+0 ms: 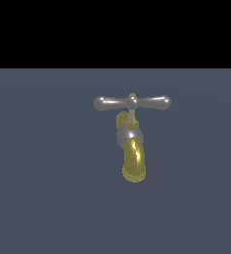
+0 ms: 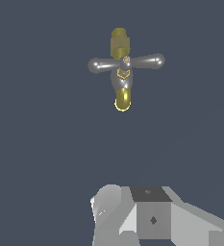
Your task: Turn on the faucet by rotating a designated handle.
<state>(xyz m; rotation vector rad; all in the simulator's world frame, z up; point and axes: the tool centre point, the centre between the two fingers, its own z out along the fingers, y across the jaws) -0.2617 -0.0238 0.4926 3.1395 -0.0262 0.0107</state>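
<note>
On grey ground, our brass faucet [image 1: 133, 158] carries 1 silver crossbar handle [image 1: 132, 102]; our gripper [image 2: 147, 216] jaws: cannot tell.

A flat, plain surface [image 1: 47, 198] in a muted slate blue-grey fills most of the exterior view, running from the near edge back to a straight horizontal line about a quarter of the way down. Its colour is even, with no markings, seams or texture, and it looks the same on the exterior view's left and right. Beyond that far edge lies a solid black background [image 1: 115, 32] with no detail. In the wrist view the same blue-grey surface [image 2: 41, 144] spreads across nearly the whole picture, equally smooth and unmarked.
</note>
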